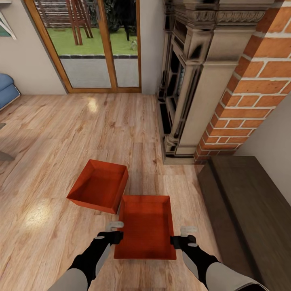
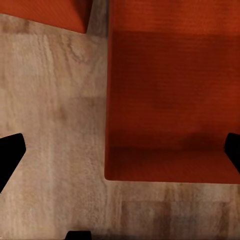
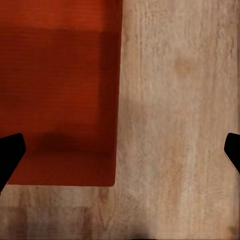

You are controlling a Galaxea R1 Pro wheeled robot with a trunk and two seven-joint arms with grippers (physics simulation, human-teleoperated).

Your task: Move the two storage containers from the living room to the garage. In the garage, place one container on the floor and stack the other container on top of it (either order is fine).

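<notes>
I am still in the living room, so the carrying part has not begun. Far over on the left I see a bit of the blue soft sofa [image 1: 7, 89], and the light wood-plank floor [image 1: 52, 137] runs across the room to the glass door with its wooden frame [image 1: 99, 44].

Next comes the first red-orange flat bin with thin walls [image 1: 98, 186]. It sits on the wood floor, turned at an angle, and its near corner is just beside the far left corner of the second red-orange bin [image 1: 146, 226]; I cannot tell if they touch.

My left claw [image 1: 114, 231] is at the left wall of that second bin, near its close end. Its fingers are spread wide, one on each side of the wall, with nothing held. On the other side, my right claw [image 1: 182, 235] stands at the right wall the same way, fingers apart and holding nothing.

Past that, on the right, are the brick fireplace with its dark carved front [image 1: 210, 81] and a long dark wooden bench [image 1: 250, 210].

I think I am getting ready to pick up the near bin with both claws. Next I need to close both claws on the two thin walls together, then lift it level so it does not tip.
</notes>
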